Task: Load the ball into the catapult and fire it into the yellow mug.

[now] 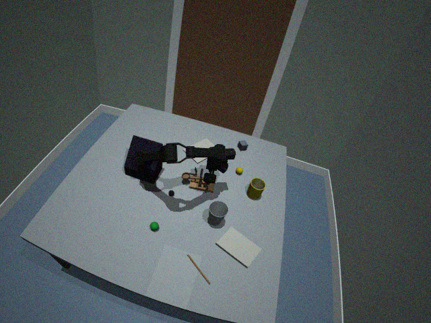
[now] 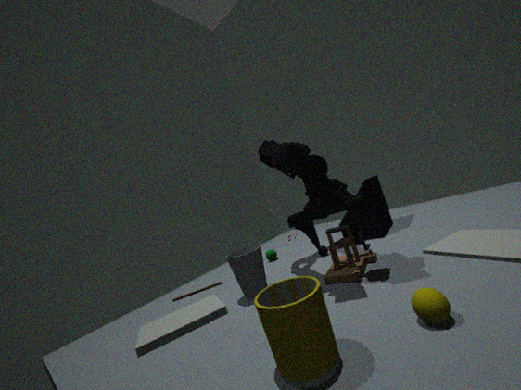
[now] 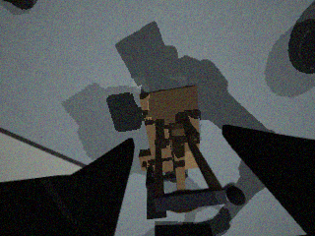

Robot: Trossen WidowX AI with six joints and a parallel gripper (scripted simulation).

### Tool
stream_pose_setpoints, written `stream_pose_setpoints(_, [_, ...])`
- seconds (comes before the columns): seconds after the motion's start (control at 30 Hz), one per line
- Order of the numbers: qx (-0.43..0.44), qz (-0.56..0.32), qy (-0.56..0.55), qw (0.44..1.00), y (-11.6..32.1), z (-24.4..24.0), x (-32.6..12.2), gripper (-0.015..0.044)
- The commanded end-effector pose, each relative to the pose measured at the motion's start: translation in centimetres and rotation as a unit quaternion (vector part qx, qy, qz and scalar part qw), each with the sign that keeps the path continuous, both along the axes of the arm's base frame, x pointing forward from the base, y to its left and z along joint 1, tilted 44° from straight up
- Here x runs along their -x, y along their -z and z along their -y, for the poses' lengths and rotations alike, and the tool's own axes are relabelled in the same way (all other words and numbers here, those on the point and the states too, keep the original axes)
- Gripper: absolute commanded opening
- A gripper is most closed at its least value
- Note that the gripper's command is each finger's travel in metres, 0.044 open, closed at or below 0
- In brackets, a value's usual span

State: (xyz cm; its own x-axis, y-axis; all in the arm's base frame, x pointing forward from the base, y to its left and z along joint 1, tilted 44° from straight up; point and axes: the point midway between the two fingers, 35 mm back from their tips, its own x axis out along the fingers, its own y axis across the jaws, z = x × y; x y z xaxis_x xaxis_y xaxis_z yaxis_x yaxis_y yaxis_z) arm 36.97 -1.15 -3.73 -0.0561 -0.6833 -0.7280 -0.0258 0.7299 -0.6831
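The wooden catapult (image 1: 200,186) (image 2: 343,275) (image 3: 172,102) stands on the table, its upright frame over the base and its cup (image 1: 186,175) low at the end nearer the robot's base. Whether a ball lies in the cup I cannot tell. My gripper (image 3: 177,136) is open and empty, its fingers apart on either side above the catapult. The yellow mug (image 1: 254,191) (image 2: 300,337) stands upright beyond the catapult's front end; its floor is hidden. A black ball (image 1: 171,192) (image 2: 323,250) (image 3: 235,194) lies beside the catapult's cup end.
A grey cup (image 1: 217,212) (image 2: 249,272) (image 3: 304,46) stands near the catapult. A yellow ball (image 1: 239,170) (image 2: 430,305), a green ball (image 1: 154,226) (image 2: 270,254) and a small grey cube (image 1: 242,145) lie around. A pale slab (image 1: 239,246) (image 2: 182,320) and a stick (image 1: 198,268) (image 2: 197,291) lie farther off.
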Motion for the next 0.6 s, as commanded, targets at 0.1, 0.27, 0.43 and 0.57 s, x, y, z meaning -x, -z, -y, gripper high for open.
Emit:
stream_pose_setpoints(0.1, [0.002, -0.003, -0.001, 1.0, 0.9, 0.9, 0.2, 0.044])
stream_pose_setpoints(0.27, [0.003, -0.003, -0.001, 1.0, 1.5, 1.5, 0.2, 0.044])
stream_pose_setpoints(0.43, [0.003, -0.003, -0.001, 1.0, 2.1, 2.0, 0.3, 0.044])
stream_pose_setpoints(0.57, [0.003, -0.003, -0.001, 1.0, 2.5, 2.5, 0.4, 0.044])
